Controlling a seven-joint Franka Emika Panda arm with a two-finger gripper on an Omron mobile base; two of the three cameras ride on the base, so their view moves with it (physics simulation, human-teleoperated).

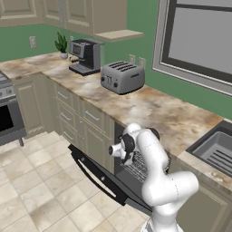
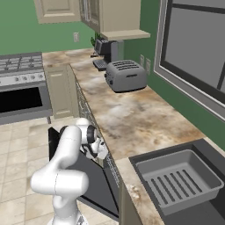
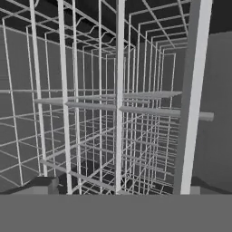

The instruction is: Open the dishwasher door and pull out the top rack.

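The dishwasher door hangs swung down and open below the marble counter, its dark panel sloping out over the tiled floor with the long black handle along its outer edge. In the right base view the same door shows as a dark slab beside the arm's elbow. The top rack, a silver wire basket, sits in the dishwasher's opening just under the counter edge, and the arm's hand is right up against its front. From the hand camera the rack is seen very close: thin grey wires crossing in a grid, with thicker upright bars near the middle and right. The gripper is spread wide, one dark fingertip low at the left and the other low at the right, with upright wires of the rack's front standing between them; nothing is clamped. On the counter stand a toaster and a coffee machine, well apart from the dishwasher, and the sink lies just to the right of it.
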